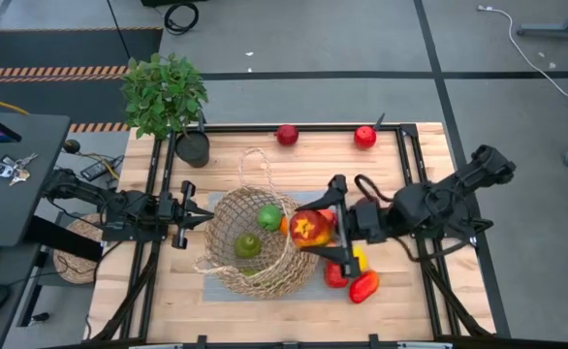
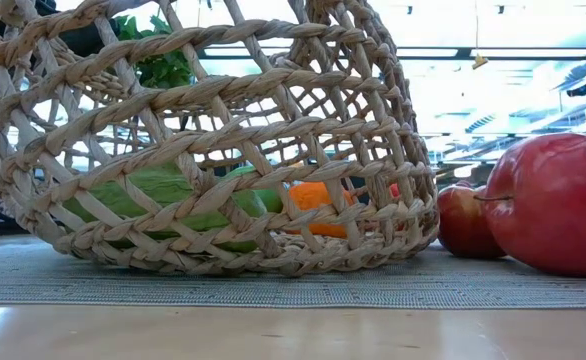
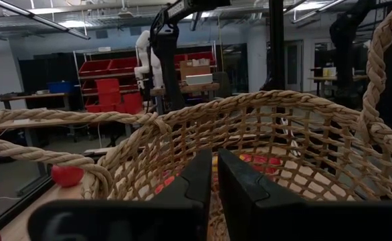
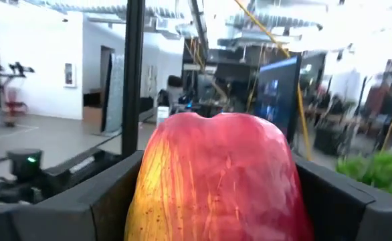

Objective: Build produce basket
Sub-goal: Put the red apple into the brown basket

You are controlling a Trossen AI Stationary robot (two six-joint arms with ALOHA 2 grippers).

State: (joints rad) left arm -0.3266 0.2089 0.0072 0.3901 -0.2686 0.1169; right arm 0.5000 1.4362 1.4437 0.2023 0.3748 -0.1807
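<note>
Basket [image 1: 255, 242], tan open-weave wicker, tipped on a grey mat [image 1: 216, 288] near front-middle of wooden desk [image 1: 420, 301]. Inside, seen from above: two green fruits [image 1: 268, 216] and an orange piece [image 2: 313, 205] against the weave. One thin looped handle [image 1: 257, 165] arching toward the desk's far side.

Just right of basket: red-and-yellow apple [image 1: 308, 229] gripped between jaws of right gripper [image 1: 325, 231], fingers spread wide around it, fruit touching or just over basket rim. Right wrist view filled by same apple, a dark finger [image 4: 356, 201] on either side, pressed to its flanks.

Nearer front edge, under right arm: small cluster of loose produce [image 1: 352, 276], red pieces with a yellow one, lying at least partly on the mat's right end. Low view: large red apple [image 2: 558, 205] and smaller red one [image 2: 465, 222] resting right of basket.

Left of basket: left gripper [image 1: 195, 217], jaws closed, tips at basket's left rim. Left wrist view: shut fingers [image 3: 239, 184] against the woven wall; whether any strand pinched, cannot tell.

Far edge of desk: two red fruits, one [image 1: 286, 135] middle, one [image 1: 364, 137] right of it, well apart from basket. Far-left corner: leafy potted plant [image 1: 165, 94] in dark pot.

Off left side of desk: flat woven disc [image 1: 76, 254] low beside the frame; keys [image 1: 8, 169] on a grey surface.
</note>
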